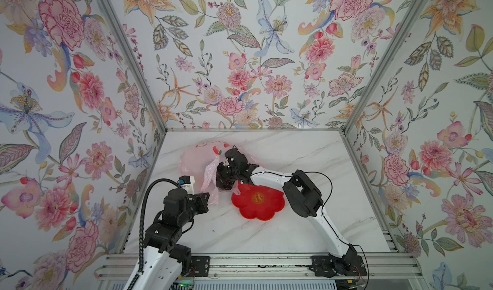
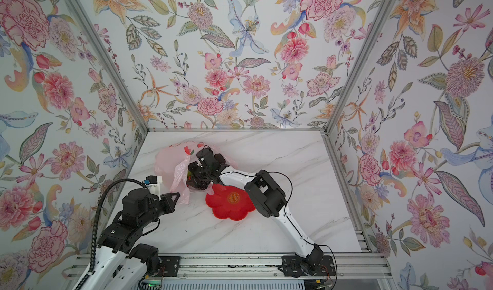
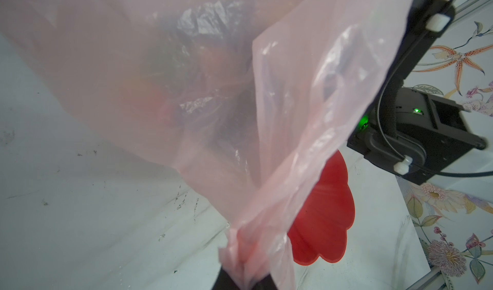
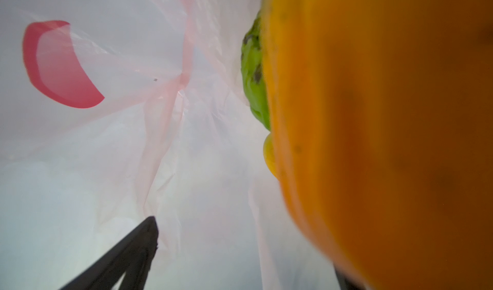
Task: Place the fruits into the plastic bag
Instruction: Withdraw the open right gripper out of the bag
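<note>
Left gripper [image 1: 211, 196] is clenched on the plastic bag [image 1: 196, 158] at its handle end. I read the bag's long axis running from there toward the table's [image 1: 293, 155] far-left corner.

Right gripper [image 1: 223, 182] sits inside the bag's mouth, jaws spread. A mango [image 4: 373, 142] and a green bumpy ball [image 4: 253, 75] lie beside it.

Open marble lies right of the plate [image 1: 269, 208]. Its gold emblem [image 1: 257, 198] reads double happiness.

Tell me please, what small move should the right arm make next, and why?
Probably close the right gripper on the mango in the plastic bag: its jaws stand open, the mango is inside, the red plate shows no fruit, and the left gripper holds the handle.
</note>
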`<state>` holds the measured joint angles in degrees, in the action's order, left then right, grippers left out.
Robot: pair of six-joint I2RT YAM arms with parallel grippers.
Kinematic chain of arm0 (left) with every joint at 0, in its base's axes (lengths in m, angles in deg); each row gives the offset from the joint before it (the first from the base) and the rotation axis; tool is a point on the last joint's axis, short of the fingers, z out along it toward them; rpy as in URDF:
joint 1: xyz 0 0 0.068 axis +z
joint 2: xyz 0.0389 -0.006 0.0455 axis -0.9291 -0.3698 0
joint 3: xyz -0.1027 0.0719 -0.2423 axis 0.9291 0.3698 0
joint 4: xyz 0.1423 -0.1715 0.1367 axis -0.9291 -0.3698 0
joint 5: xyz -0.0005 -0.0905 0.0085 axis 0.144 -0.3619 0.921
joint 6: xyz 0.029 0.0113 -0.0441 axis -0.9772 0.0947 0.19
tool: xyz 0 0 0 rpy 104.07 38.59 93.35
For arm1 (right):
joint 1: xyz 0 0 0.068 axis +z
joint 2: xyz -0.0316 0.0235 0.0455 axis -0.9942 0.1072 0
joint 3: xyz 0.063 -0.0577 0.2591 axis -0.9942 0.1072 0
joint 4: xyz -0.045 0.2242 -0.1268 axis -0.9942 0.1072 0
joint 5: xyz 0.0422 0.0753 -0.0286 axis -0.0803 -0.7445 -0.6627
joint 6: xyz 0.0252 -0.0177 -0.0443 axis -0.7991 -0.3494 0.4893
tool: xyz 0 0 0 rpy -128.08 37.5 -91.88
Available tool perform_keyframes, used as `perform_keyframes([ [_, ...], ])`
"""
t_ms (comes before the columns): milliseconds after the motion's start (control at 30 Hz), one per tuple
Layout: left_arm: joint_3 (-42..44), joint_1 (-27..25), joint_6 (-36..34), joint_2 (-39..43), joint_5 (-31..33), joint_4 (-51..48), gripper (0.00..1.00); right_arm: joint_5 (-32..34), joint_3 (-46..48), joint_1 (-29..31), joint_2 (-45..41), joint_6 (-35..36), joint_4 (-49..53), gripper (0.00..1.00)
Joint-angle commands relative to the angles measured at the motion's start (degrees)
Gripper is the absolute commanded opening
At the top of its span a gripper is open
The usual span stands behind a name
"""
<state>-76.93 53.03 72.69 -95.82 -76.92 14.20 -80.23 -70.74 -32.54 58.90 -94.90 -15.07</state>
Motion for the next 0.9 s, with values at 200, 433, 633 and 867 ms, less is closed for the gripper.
perform_keyframes([
  [200, 0.49, 0.24, -1.10, 0.88, -0.22, 0.70, 0.00, 1.42, 2.99, -0.62, -10.72, 11.34, 13.66, 0.99],
  [433, 0.55, 0.24, -1.16, 0.98, -0.22, 0.74, 0.00, 3.62, 2.62, -1.64, -15.11, 20.88, 27.44, 0.99],
  [633, 0.53, 0.24, -1.17, 0.98, -0.23, 0.62, 0.00, 4.21, -0.71, -1.85, -16.46, 28.55, 39.61, 0.99],
  [867, 0.54, 0.29, -1.05, 0.96, -0.01, 0.68, 0.00, 5.21, -6.89, -2.09, -16.79, 39.05, 59.20, 0.99],
])
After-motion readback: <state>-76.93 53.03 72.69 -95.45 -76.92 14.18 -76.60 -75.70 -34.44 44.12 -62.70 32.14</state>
